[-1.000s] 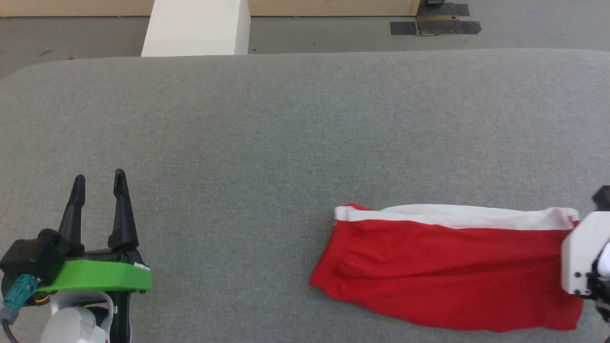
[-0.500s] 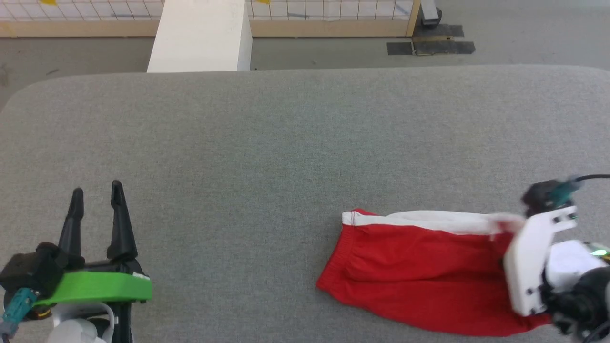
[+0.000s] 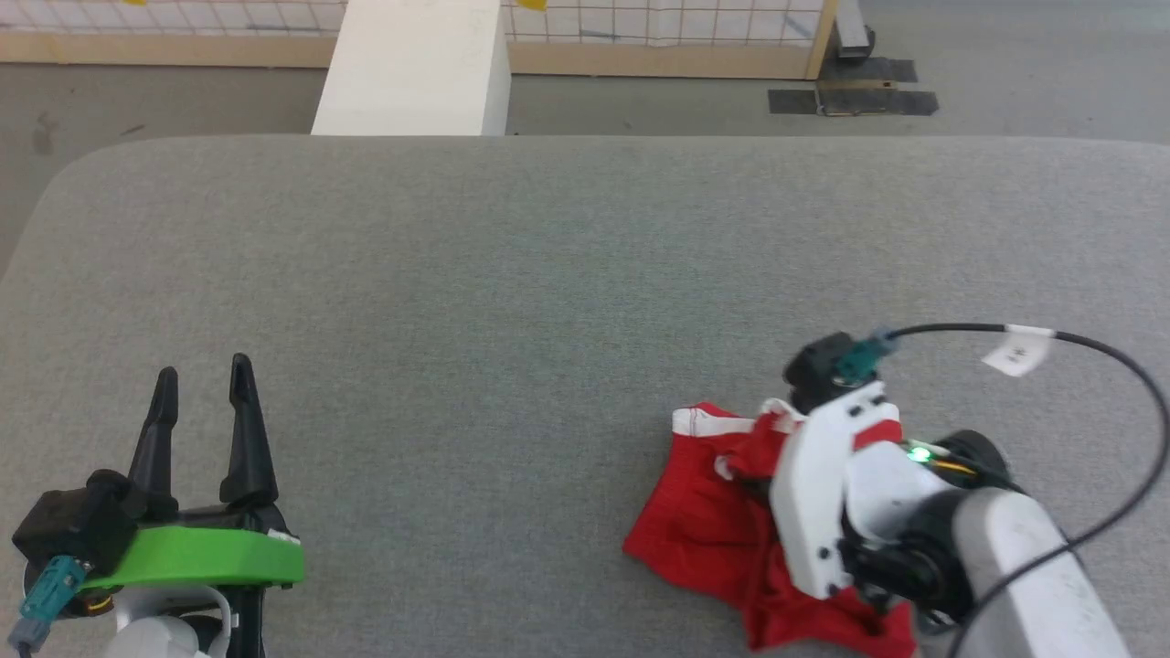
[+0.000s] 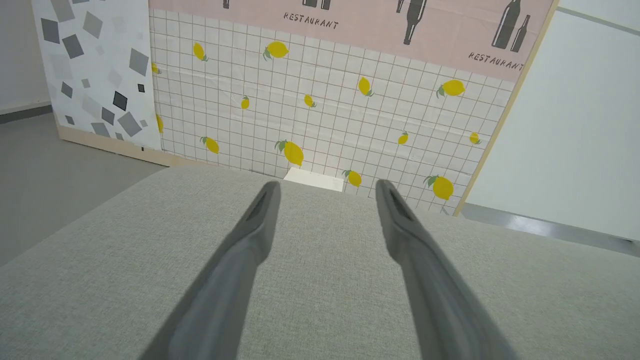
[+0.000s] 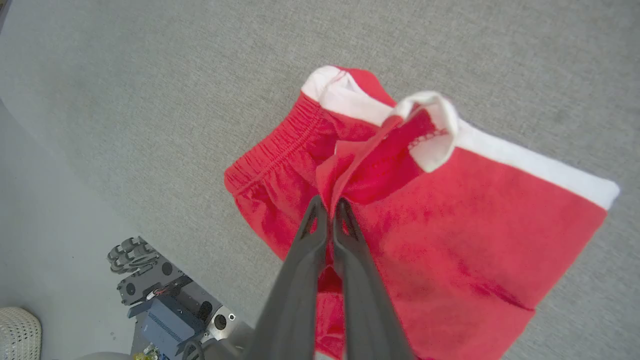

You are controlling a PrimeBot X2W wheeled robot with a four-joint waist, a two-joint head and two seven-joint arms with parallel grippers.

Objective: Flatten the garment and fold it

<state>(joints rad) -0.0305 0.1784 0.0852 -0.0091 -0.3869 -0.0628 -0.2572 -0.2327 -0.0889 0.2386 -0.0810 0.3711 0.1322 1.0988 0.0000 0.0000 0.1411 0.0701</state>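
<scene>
Green-collared left gripper [image 3: 204,367]: hung over the near left of the table, fingers apart, nothing between them.
Table [image 3: 548,274]: grey cloth top, a wide stretch of it lying between the two arms.
Shorts [image 3: 695,521]: red, bunched at the near right of the table. Their long axis ran left to right, with the waistband [image 5: 272,160] at the left end and the white stripe [image 5: 525,160] along the far edge.
Right gripper [image 5: 330,200]: directly over the shorts, fingers pressed together on a raised pinch of red fabric beside the curled end of the stripe.
Nearer arm: the right, by far. The left sat well apart from the waistband.
Next move, as I judged it: carry the pinch leftward along that long axis, since the waistband lay to the left of the grip.
</scene>
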